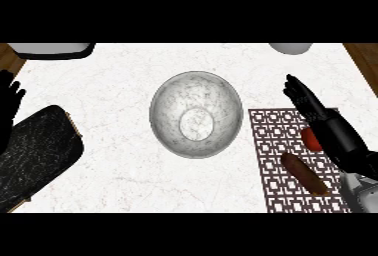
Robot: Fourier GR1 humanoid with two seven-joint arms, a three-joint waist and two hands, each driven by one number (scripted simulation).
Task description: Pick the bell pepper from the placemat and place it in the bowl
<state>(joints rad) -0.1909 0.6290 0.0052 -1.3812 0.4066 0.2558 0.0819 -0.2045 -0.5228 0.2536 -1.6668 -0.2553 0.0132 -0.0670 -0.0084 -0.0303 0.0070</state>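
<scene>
A grey marbled bowl [196, 115] stands in the middle of the white counter. To its right lies a brown-and-white patterned placemat [277, 150]. The red bell pepper [311, 140] sits on the mat, half hidden under my right wrist. My right hand [313, 107] hovers over the mat's far edge, open, with its fingers straight and pointing away from me; it holds nothing. A brown elongated food item [304, 173] lies on the mat nearer to me. My left hand [8, 102] rests open at the left edge, fingers up.
A dark marbled board [37, 150] with a wooden rim lies at the near left. A white object with a dark rim [52, 49] sits at the far left, and a white rounded one [291, 47] at the far right. Wooden surface borders the counter's far corners.
</scene>
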